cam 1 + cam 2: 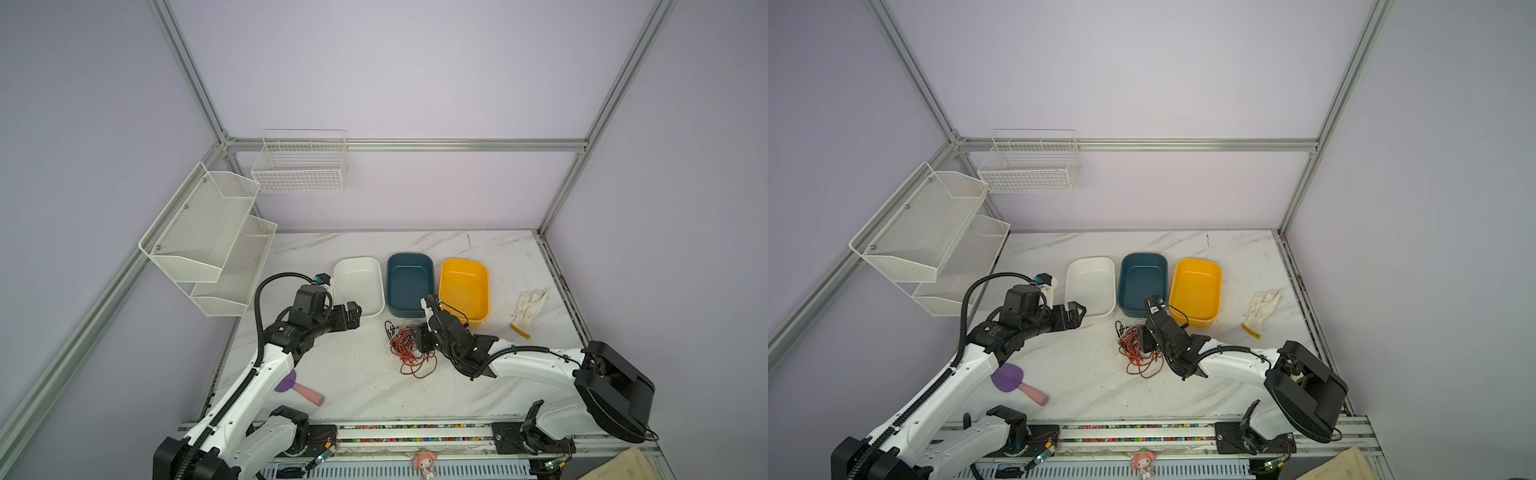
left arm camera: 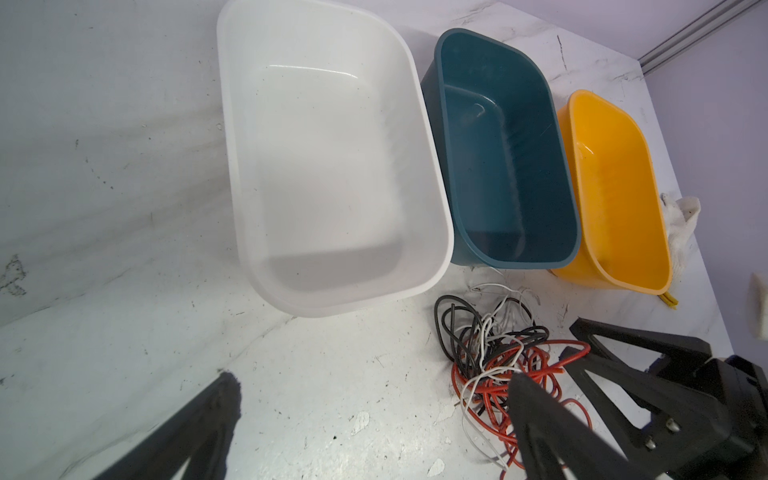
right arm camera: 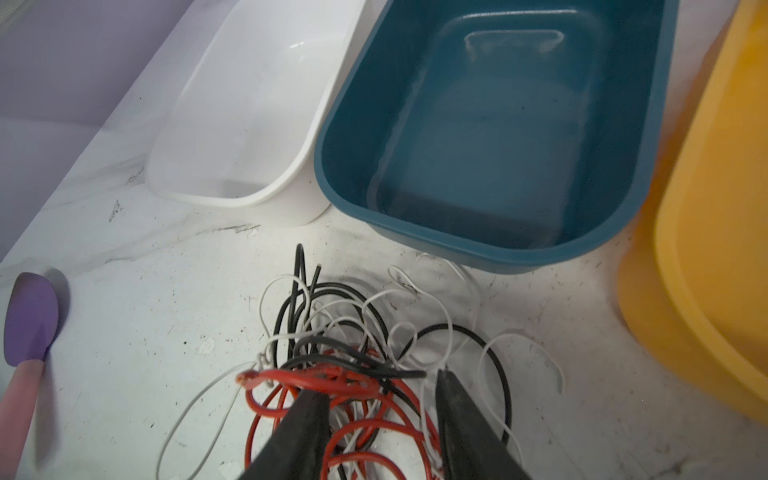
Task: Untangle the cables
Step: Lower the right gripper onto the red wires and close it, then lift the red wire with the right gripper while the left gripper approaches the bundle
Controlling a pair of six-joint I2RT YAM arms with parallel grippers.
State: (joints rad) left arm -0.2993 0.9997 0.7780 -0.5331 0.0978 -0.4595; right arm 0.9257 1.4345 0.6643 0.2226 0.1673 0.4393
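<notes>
**Right gripper** (image 3: 380, 384): The jaws stand partly apart, with both fingers pointing down into the cables (image 3: 316, 376). Red-orange strands pass through the gap between the fingers. The wrist view is too close to show whether either pad presses on a strand.

**Left gripper** (image 1: 354, 316): The jaws are spread wide and hold nothing. The gripper sits beside the near left corner of the white bin (image 1: 359, 282), well apart from the wire heap.

**Cables:** The cables lie as one tangled heap of red-orange, black and white wire on the marble-pattern table (image 1: 353, 386). The heap is just in front of the teal bin (image 1: 409, 284) and under the right gripper. Black and white loops spread on the side toward the bins. Red-orange loops trail toward the near edge of the table.

**Surroundings:** The white bin, the teal bin and the yellow bin (image 1: 463, 291) stand side by side in a row behind the heap. The right arm's wrist crosses the near corner of the yellow bin in both top views. A white glove (image 1: 528, 307) lies flat on the table to the right of the yellow bin. A spatula (image 1: 309, 394) with a purple blade and pink handle lies near the left arm, which partly covers the blade in a top view.
</notes>
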